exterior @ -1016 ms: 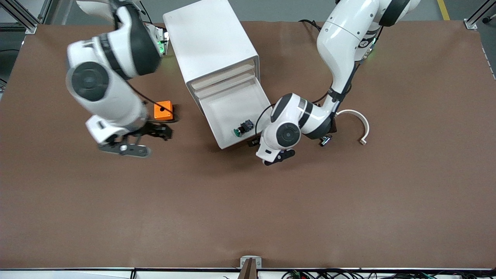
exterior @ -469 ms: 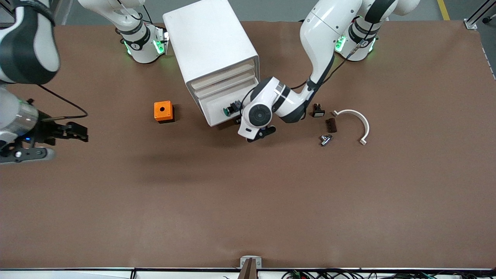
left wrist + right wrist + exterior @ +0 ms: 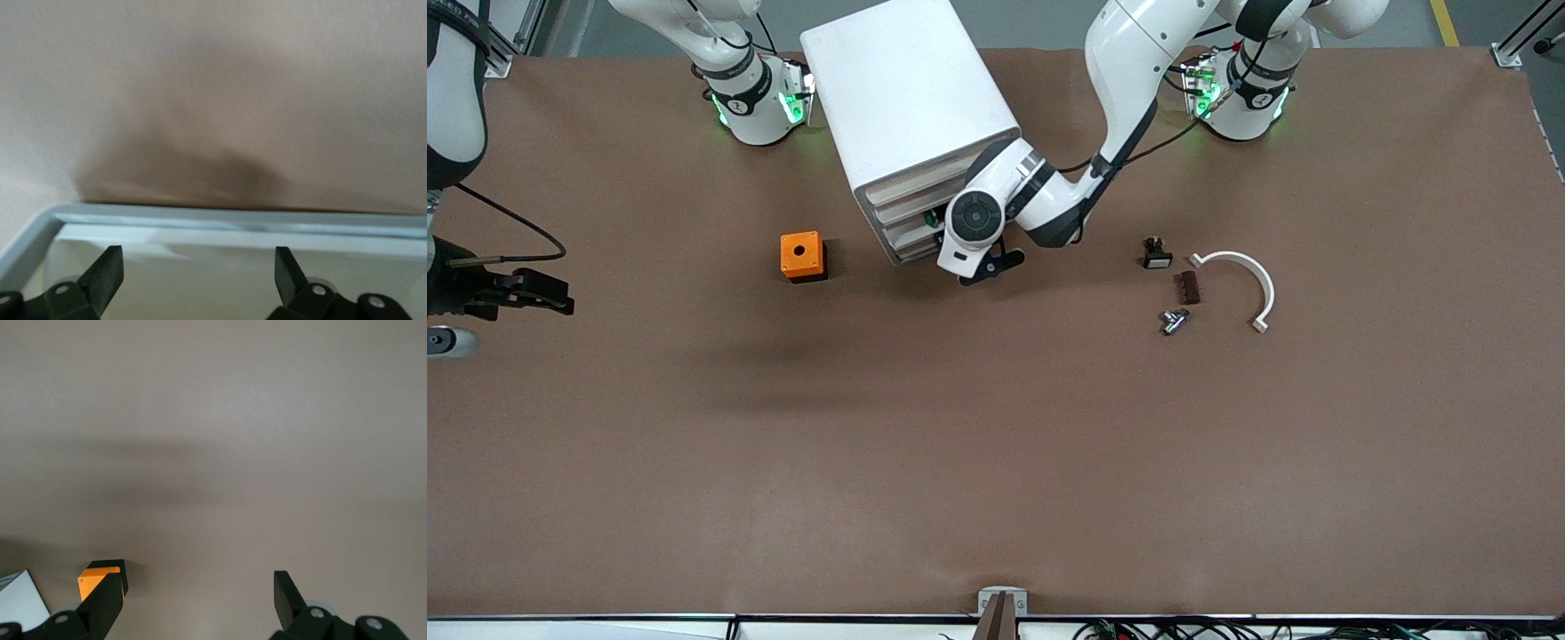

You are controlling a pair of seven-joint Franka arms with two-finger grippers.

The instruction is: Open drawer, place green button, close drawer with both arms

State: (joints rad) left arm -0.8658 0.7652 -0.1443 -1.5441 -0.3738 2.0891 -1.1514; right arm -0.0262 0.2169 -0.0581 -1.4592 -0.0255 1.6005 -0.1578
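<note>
The white cabinet [image 3: 911, 98] stands at the robots' side of the table. Its lowest drawer [image 3: 905, 249] sticks out only a little. My left gripper [image 3: 971, 263] is open and empty, low against the drawer's pale front. In the left wrist view its fingertips [image 3: 110, 267] are both on the inner side of the drawer's rim [image 3: 220, 223]. A speck of the button's green [image 3: 931, 216] shows at the drawer's gap beside my left hand; the rest is hidden. My right gripper [image 3: 560, 298] is open and empty over the bare table at the right arm's end, well apart from the cabinet.
An orange box with a hole [image 3: 800, 255] sits beside the cabinet toward the right arm's end and shows in the right wrist view [image 3: 93, 581]. Toward the left arm's end lie a white-capped black piece [image 3: 1156, 253], a brown block [image 3: 1187, 286], a metal part [image 3: 1174, 320] and a white arc [image 3: 1240, 276].
My left gripper has pushed the drawer, with the button in it, almost fully into the cabinet. My right arm has swung away from the orange box to the table's edge.
</note>
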